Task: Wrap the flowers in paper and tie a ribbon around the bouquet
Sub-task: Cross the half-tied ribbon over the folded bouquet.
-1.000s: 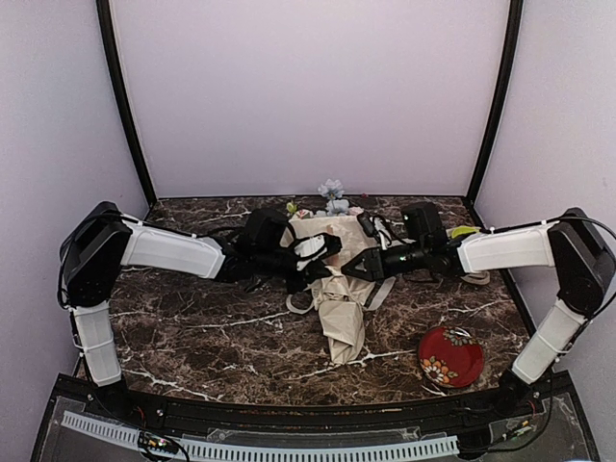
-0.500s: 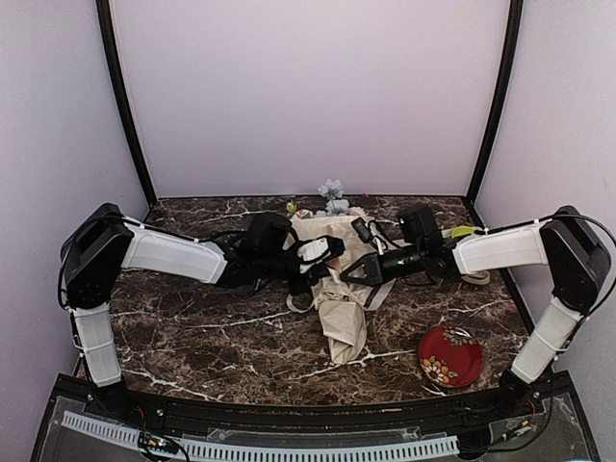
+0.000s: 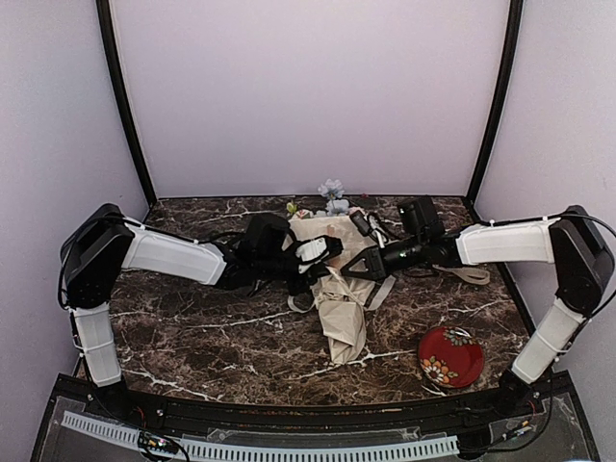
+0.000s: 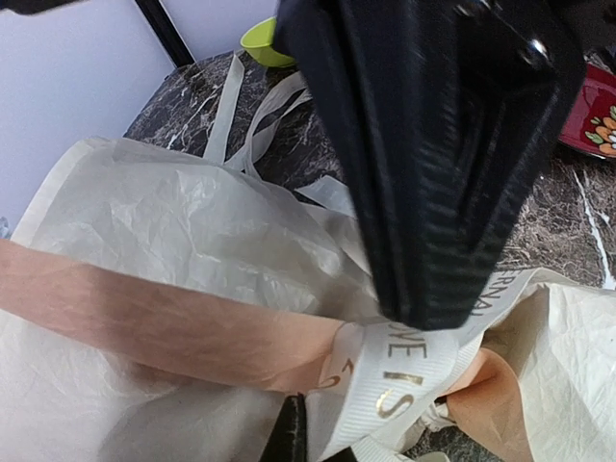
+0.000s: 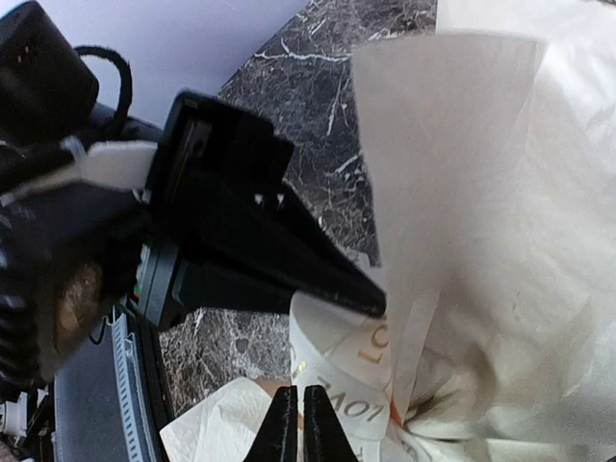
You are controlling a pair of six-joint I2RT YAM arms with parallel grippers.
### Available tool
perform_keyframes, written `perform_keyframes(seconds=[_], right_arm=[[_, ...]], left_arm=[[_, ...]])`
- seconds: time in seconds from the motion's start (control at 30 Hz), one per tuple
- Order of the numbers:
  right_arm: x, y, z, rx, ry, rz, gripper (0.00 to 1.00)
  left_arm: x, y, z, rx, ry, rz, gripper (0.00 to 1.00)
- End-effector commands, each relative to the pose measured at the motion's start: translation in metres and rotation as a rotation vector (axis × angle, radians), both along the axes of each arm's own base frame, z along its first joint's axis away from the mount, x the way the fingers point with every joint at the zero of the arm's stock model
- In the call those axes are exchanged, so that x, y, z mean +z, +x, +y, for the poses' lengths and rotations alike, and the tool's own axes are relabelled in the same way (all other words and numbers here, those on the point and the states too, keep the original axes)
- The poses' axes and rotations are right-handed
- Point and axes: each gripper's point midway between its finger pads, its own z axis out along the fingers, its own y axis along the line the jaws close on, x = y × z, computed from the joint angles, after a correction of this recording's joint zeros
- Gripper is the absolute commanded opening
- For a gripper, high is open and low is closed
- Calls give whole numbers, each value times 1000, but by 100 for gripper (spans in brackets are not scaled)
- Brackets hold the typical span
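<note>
The bouquet lies mid-table as a cream paper (image 3: 346, 322) cone, with the flowers (image 3: 332, 195) showing at its far, wide end. The cream-white ribbon (image 3: 313, 248), printed with gold letters, loops round the cone's middle. My left gripper (image 3: 335, 252) comes in from the left and is shut on the ribbon (image 4: 404, 371). My right gripper (image 3: 348, 273) meets it from the right. Its shut tips (image 5: 294, 423) pinch the ribbon (image 5: 346, 375) just beside the left gripper's fingers (image 5: 269, 241). In the left wrist view the right gripper's black fingers (image 4: 433, 173) fill the top, over the paper (image 4: 154, 221).
A red plate with a flower pattern (image 3: 450, 356) sits at the front right. A loose tail of ribbon (image 3: 472, 274) trails on the marble under the right forearm. A lime-green round thing (image 4: 258, 43) stands at the back. Lilac walls close three sides.
My right gripper has shut at the ribbon, and its forearm has swung slightly toward the back. The left arm has barely moved.
</note>
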Motion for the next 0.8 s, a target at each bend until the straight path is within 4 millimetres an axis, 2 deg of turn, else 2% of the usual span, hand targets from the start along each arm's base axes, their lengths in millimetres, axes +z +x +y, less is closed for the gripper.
perform_keyframes(seconds=[0.0,0.23,0.37,0.47,0.53,0.67,0.77], right_arm=[[6,14,9,32,11,-30,4],[-1,27,16,27,6,-36,2],[-11,35,19,28,-31,-32,2],[-15,33,21,56,-31,-22,3],[-15,30,22,76,-20,-21,5],[-14,22,29,167,4,2,16],[-18,22,32,197,8,15,20]], left_arm=[[10,-7,-1,-22,-39,-16,1],[10,-10,-2,-39,-39,-22,1],[10,-9,-1,-35,-39,-38,0],[10,-9,0,-32,-38,-43,0],[10,-9,1,-30,-36,-47,0],[7,-7,2,-19,-31,-55,1],[5,-3,2,-4,-24,-56,7]])
